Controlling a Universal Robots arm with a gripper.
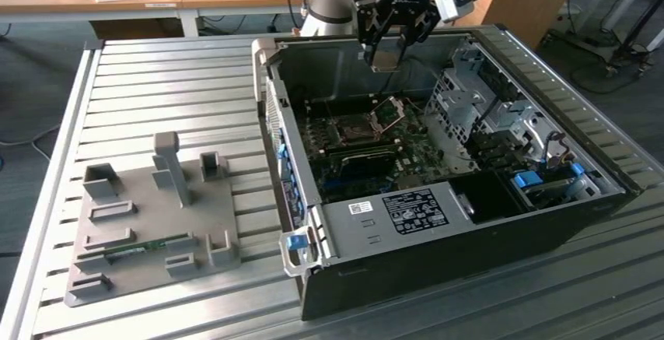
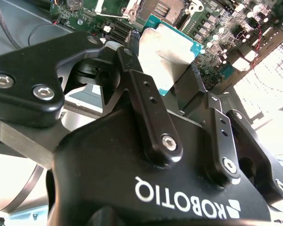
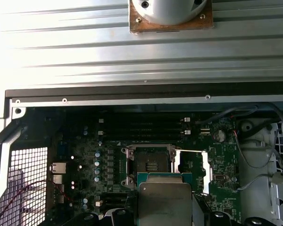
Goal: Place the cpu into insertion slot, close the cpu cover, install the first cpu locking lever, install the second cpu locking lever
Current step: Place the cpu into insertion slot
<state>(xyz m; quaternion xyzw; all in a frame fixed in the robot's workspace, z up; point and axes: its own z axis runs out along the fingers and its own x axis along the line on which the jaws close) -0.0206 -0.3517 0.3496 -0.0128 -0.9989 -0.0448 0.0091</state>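
High above the motherboard [image 1: 363,149], your gripper [image 1: 386,50] is clamping the cpu [image 3: 164,203] by two opposite edges. You are handling a light, stiff, likely fragile, slick chip; edge holds are suiting it best. The cpu cover [image 3: 206,172] is standing open beside the empty socket [image 3: 151,165].

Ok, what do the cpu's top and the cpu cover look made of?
The cpu, clamped in the gripper, has a matte silvery-grey top, likely metal, over a teal-edged board. The cpu cover, open beside the socket, looks like thin bare sheet metal, judging by its bright glint.
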